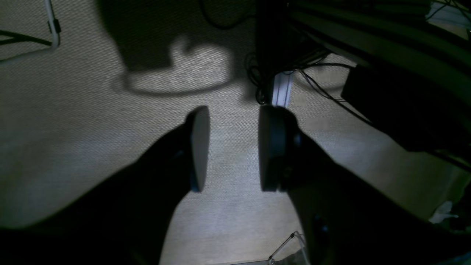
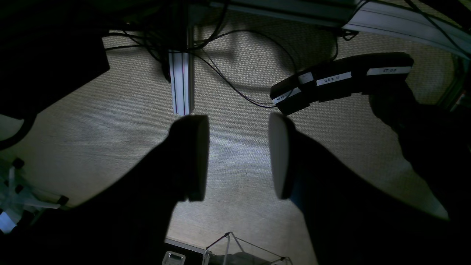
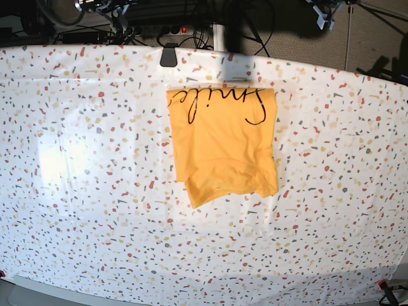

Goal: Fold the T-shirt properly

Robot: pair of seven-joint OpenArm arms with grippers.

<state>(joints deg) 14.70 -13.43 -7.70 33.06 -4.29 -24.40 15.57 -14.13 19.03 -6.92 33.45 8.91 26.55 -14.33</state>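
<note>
Base view only: T-shirt (image 3: 223,143), yellow-orange, folded to a rough rectangle, flat on speckled terrazzo-print table cover (image 3: 83,191), upper centre, near far edge. "Smile" lettering upside down along top fold. Lower hem rumpled, uneven. No arms in base view.

Wrist views only: both claws, no shirt in sight.

L gripper (image 1: 230,149): released, pads apart, nothing between; pointed down at woven beige floor (carpet-like). Aluminium profile post (image 1: 282,92) w/ tangled cables (image 1: 316,88) just beyond the tips.

R gripper (image 2: 239,156): released too, empty gap, same downward pose over same floor. Post (image 2: 181,82) ahead-left; black labelled pedal bar (image 2: 342,81) ahead-right (label text too small to read). Wire frame (image 2: 235,246) at bottom edge.
</note>
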